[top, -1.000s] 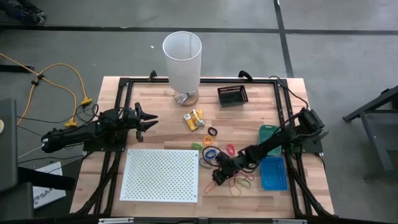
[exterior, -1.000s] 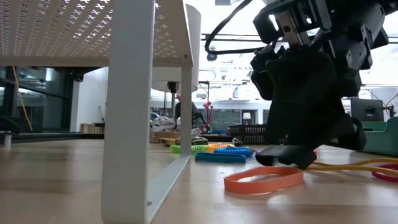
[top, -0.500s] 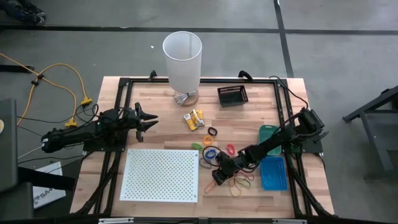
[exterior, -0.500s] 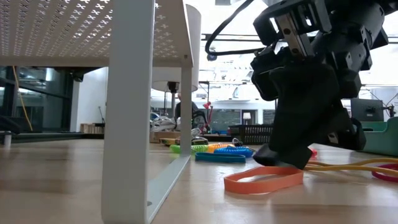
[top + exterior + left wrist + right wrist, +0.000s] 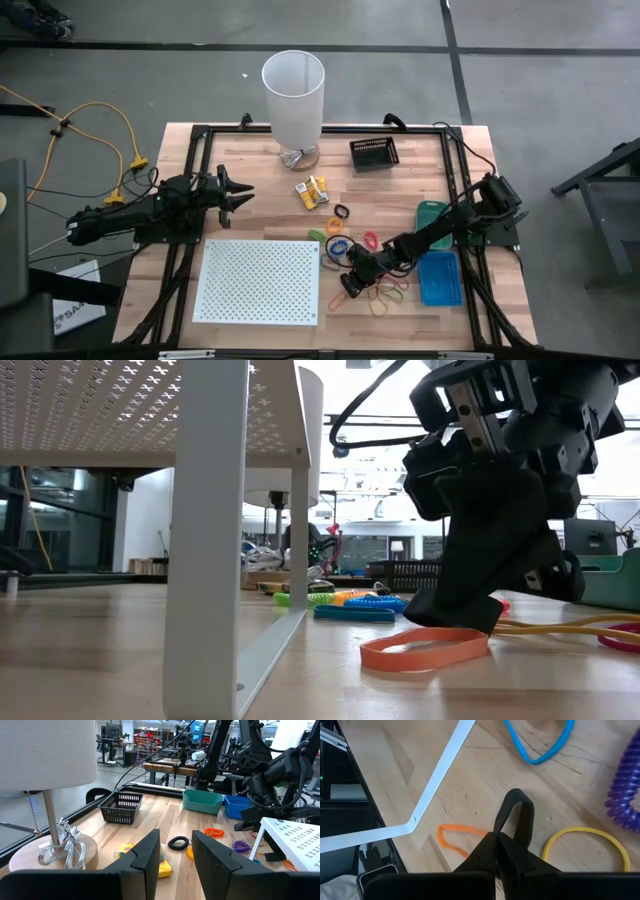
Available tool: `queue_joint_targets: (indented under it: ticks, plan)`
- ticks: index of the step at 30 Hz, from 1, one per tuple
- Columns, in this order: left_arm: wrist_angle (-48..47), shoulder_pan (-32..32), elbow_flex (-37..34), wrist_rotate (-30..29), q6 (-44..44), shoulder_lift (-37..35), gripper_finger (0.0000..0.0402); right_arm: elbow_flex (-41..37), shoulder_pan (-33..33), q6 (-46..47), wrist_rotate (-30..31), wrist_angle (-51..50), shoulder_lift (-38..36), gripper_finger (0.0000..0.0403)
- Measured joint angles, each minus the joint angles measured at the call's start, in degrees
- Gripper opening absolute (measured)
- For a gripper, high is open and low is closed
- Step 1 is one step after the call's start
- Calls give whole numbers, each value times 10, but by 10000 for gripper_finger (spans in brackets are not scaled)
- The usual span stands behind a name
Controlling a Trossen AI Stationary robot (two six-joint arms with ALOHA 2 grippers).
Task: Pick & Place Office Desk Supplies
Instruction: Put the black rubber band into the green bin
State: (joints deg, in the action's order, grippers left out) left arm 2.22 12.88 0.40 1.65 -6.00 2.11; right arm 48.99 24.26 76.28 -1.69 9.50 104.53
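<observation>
High view. Right tool: low over the wooden counter, just beside the white perforated board, amid the loose bands; fingers pressed together. Orange rubber band lies at its tip (whether gripped, not visible from here). Coloured loops lie near, toward the counter's middle; yellow packets further off, near the tall white cylinder. Black basket, green tray and blue tray along the right side. Left tool: waits well apart at the counter's left edge, fingers partly spread, nothing between them.

Low view. Right tool rests on the orange rubber band, which lies flat on the counter. Blue loop and green loop lie behind. Board's white leg stands in front.

Left wrist view. Fingers apart, holding nothing; black coiled loop and yellow packets lie beyond them. Room behind: benches, equipment.

Right wrist view. Fingers closed; the orange rubber band runs under them. Yellow band just beside, blue band and purple coil further off.
</observation>
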Motion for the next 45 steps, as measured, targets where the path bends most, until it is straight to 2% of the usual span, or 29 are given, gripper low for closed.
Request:
queue_joint_targets:
  ticks: [7,22,29,39,45]
  plan:
    - [0,0,0,0,0,0,108,0,-6,-41,2,-11,-26,2]
    - [0,0,0,0,0,0,108,0,-57,-164,55,-260,-220,3]
    - [0,0,0,0,0,0,108,0,-57,-165,52,-353,-256,3]
    - [0,0,0,0,0,0,108,0,-58,-121,67,-563,-345,2]
    - [0,0,0,0,0,0,108,-3,-59,-125,69,-636,-392,3]
